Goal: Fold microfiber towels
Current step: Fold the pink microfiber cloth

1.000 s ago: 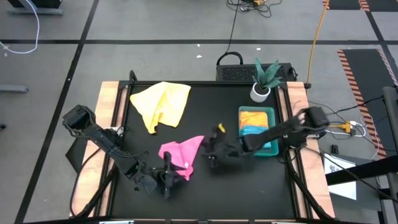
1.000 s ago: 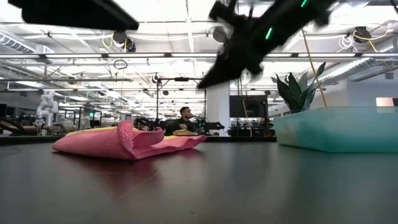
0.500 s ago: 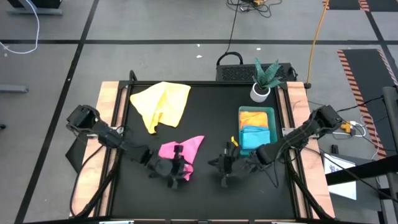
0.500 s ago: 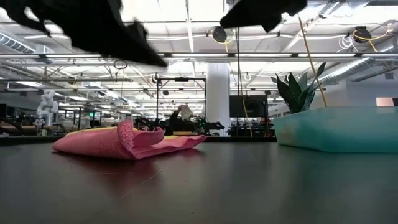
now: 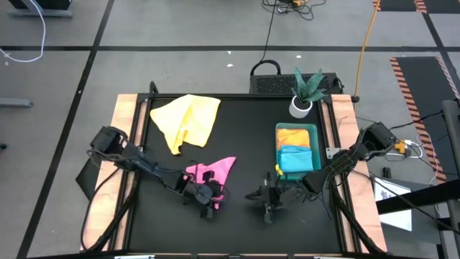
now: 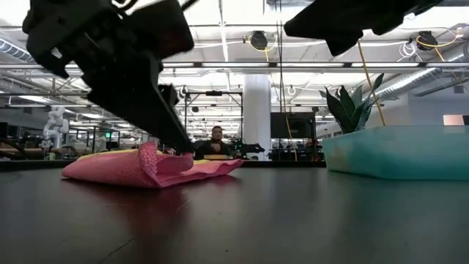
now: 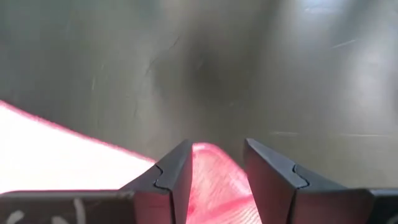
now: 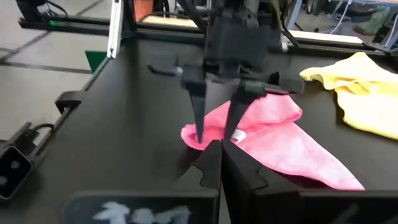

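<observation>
The pink towel (image 5: 215, 170) lies crumpled on the black table, its near end raised in a fold (image 6: 150, 157). My left gripper (image 5: 209, 201) is open and points steeply down at that near end. In the left wrist view its two fingers stand on either side of the pink fold (image 7: 211, 180). My right gripper (image 5: 269, 201) is shut, hangs above the table to the right of the pink towel, and holds nothing. A yellow towel (image 5: 187, 119) lies loosely spread at the far left. My left gripper straddles the near end of the pink towel (image 8: 214, 138) from above with open fingers. I cannot tell whether the fingertips touch the cloth. The towel lies on the table.
A green tray (image 5: 297, 126) at the right holds a folded yellow and a folded light blue towel. A potted plant (image 5: 305, 93) stands behind it. Bare black table lies in the middle and along the near edge. A person sits far off in the room.
My left gripper has swung from the near left toward the right, come down and rolled, and now stands over the pink towel's near end. My right gripper has drawn away from the towel toward the near edge and the right. The towel has not moved.
</observation>
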`<action>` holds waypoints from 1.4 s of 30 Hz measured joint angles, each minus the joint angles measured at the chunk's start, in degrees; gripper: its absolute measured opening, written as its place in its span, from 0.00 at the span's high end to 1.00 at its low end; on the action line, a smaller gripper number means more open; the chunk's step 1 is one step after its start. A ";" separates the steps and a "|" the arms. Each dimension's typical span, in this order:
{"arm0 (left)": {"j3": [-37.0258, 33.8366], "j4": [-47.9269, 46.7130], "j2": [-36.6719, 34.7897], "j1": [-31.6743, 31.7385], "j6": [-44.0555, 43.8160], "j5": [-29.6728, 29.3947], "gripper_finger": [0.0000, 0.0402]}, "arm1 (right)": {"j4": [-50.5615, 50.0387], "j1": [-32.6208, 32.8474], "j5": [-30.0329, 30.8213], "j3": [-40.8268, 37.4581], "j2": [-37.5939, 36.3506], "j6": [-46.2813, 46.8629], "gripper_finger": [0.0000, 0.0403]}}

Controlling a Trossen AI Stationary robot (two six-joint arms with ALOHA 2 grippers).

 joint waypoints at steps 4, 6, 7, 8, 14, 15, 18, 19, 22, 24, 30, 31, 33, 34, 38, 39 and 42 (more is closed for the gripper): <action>2.39 -2.43 3.61 -0.07 -4.39 -1.46 0.64 | 0.96 0.68 0.02 -0.63 0.00 -0.17 1.00; 3.99 -5.66 5.46 -0.07 -5.97 -3.40 0.64 | 1.04 1.20 0.02 -0.63 0.00 -0.47 1.00; 4.70 -6.37 6.05 -0.07 -6.36 -4.56 0.64 | 1.18 1.44 0.02 -0.63 0.00 -1.02 1.00; 5.27 -8.03 6.30 -0.07 -6.74 -5.71 0.64 | 1.36 1.69 0.02 -0.63 0.00 -1.42 1.00; 10.64 -17.56 7.17 -0.77 -5.90 -7.32 0.79 | 2.68 3.35 0.03 -0.59 -0.02 -2.68 1.00; 11.86 -19.15 6.98 -1.22 -5.03 -7.35 0.84 | 2.96 3.54 0.02 -0.59 -0.02 -3.12 1.00; 16.25 -23.93 6.24 -2.75 -2.66 -8.29 0.97 | 3.41 4.02 0.02 -0.57 -0.02 -3.30 1.00; 17.97 -25.64 6.04 -3.38 -2.10 -8.99 0.97 | 3.46 4.03 0.00 -0.57 -0.02 -3.32 1.00; 23.20 -31.71 5.18 -5.65 0.50 -11.95 0.97 | 3.01 4.03 0.02 -0.57 -0.02 -3.31 1.00; 26.67 -34.05 4.39 -7.59 2.54 -13.77 0.99 | 2.12 4.01 0.02 -0.58 -0.02 -3.33 1.00; 32.76 -39.93 1.10 -14.85 7.70 -21.42 0.99 | 1.64 3.00 -0.02 -0.57 0.62 -4.61 0.97; 33.51 -39.12 0.90 -15.84 8.45 -22.67 0.99 | 1.03 2.64 -0.03 -0.57 0.81 -4.65 0.95; 33.47 -39.92 -0.02 -18.40 8.36 -25.85 0.99 | 1.55 1.15 -0.71 -0.55 2.36 -4.62 0.90; 33.23 -42.23 -0.32 -19.49 7.39 -27.55 0.98 | 1.69 0.52 -2.07 -0.47 3.26 -4.66 0.87; 32.84 -45.48 -0.35 -21.67 2.12 -33.08 0.99 | 3.34 -2.02 -10.26 -0.02 7.95 -6.08 0.72; 32.65 -46.90 -0.30 -21.96 0.87 -34.24 0.99 | 3.18 -2.32 -12.56 0.00 8.83 -6.10 0.68; 31.76 -48.28 -0.29 -22.32 -3.18 -35.19 0.98 | 4.07 -3.13 -18.50 0.39 11.34 -5.49 0.58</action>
